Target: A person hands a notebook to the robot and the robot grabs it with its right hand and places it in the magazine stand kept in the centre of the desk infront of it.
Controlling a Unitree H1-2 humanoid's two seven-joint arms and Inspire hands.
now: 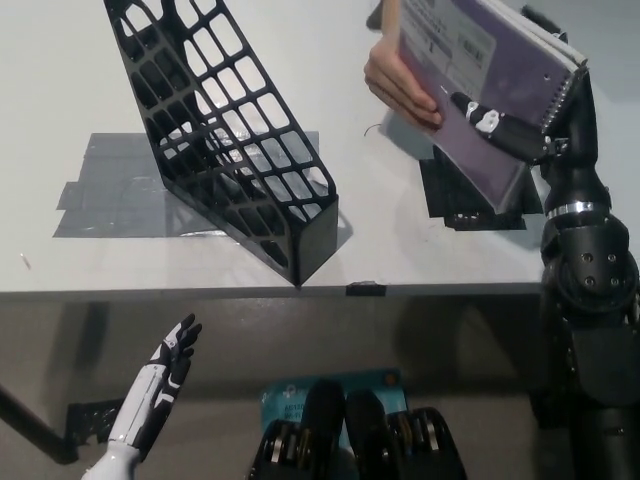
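Observation:
A purple spiral-bound notebook (490, 90) hangs tilted above the right side of the desk. A person's hand (400, 82) grips its left edge. My black right hand (520, 135) is closed on its lower right part, one finger lying across the cover and the rest behind it. The black lattice magazine stand (225, 140) stands on the desk at centre left, well left of the notebook. My white left hand (160, 390) rests open below the desk edge at lower left.
The stand sits on a patch of grey tape (110, 190). A black tape patch (475, 205) lies under the notebook on the white desk (420, 260). The desk's front edge runs across the middle of the picture.

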